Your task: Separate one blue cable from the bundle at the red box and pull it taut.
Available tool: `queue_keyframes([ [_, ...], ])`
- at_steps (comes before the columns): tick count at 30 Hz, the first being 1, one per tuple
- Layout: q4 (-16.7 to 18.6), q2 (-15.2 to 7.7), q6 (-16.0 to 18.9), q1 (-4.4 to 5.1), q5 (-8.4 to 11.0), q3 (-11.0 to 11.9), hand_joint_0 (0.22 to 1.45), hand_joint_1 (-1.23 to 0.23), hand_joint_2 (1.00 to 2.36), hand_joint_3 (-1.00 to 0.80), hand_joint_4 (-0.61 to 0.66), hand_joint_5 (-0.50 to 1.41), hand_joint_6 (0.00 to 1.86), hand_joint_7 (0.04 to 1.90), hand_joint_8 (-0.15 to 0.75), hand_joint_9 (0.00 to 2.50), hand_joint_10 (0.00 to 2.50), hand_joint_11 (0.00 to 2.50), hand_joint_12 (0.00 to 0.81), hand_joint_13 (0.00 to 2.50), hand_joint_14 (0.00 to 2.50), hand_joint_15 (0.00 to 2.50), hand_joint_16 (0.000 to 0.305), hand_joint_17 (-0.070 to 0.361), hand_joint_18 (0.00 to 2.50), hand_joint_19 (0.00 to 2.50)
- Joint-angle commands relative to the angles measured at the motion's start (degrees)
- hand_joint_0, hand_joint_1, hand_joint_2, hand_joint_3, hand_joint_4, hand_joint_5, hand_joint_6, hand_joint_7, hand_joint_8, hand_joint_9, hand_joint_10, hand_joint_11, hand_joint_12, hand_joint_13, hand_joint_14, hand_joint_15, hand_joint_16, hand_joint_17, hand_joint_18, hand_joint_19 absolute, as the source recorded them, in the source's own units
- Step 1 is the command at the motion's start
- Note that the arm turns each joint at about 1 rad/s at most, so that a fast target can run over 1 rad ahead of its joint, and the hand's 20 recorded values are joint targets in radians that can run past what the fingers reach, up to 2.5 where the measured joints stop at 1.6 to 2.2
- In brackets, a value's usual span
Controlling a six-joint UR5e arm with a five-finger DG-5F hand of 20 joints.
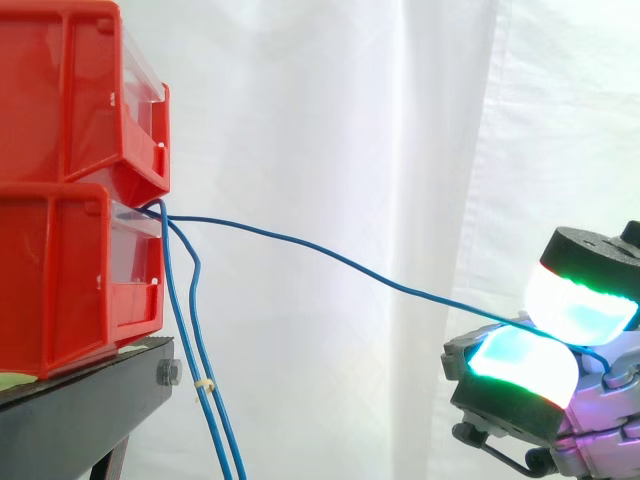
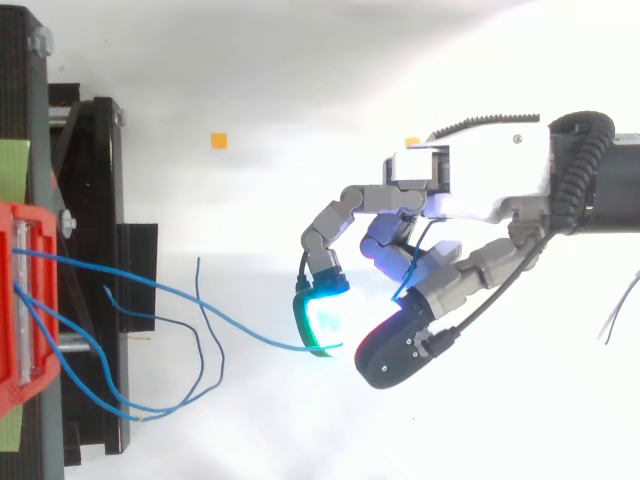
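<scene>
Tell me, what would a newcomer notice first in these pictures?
The robot hand at the right, its glowing cyan-white fingertips pinching one blue cable. That cable stretches left to the stacked red bins, where other blue cables hang down loose.

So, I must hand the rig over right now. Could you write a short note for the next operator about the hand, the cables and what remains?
Hand: shut on one blue cable, pinched between two glowing pads, to the right of the red bins.
Things: that cable runs from the gap between the bins to the hand; the other blue cables hang down beside the black stand.
Done: one cable is separated from the bundle.
Left: it sags a little, so probably pull further from the bins until it is straight.
</scene>
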Motion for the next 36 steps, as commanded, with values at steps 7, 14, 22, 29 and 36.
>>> queue_keyframes([
  [7, 0.0, 0.0, 0.0, 0.00, 0.00, 0.0, 0.65, -0.77, 1.03, -0.03, -0.08, -0.16, 0.91, 1.18, 0.258, 0.92, 1.60, 1.37, 0.328, 0.94, 1.44, 1.55, 0.028, 0.062, 1.21, 1.66],
  [14, 0.0, 0.0, 0.0, 0.00, 0.00, 0.0, 0.65, -0.77, 1.03, -0.03, -0.08, -0.16, 0.91, 1.18, 0.261, 0.93, 1.59, 1.37, 0.323, 0.94, 1.43, 1.56, 0.027, 0.061, 1.21, 1.66],
  [22, 0.0, 0.0, 0.0, 0.00, 0.00, 0.0, 0.65, -0.77, 1.03, -0.03, -0.08, -0.16, 0.91, 1.18, 0.265, 0.93, 1.60, 1.37, 0.321, 0.94, 1.42, 1.56, 0.027, 0.062, 1.21, 1.64],
  [29, 0.0, 0.0, 0.0, 0.00, 0.00, 0.0, 0.65, -0.77, 1.03, -0.03, -0.08, -0.16, 0.91, 1.18, 0.262, 0.93, 1.59, 1.38, 0.322, 0.95, 1.42, 1.56, 0.027, 0.061, 1.21, 1.64],
  [36, 0.0, 0.0, 0.0, 0.00, 0.00, 0.0, 0.65, -0.77, 1.03, -0.03, -0.08, -0.16, 0.91, 1.18, 0.267, 0.93, 1.59, 1.37, 0.327, 0.95, 1.42, 1.56, 0.027, 0.061, 1.21, 1.64],
])
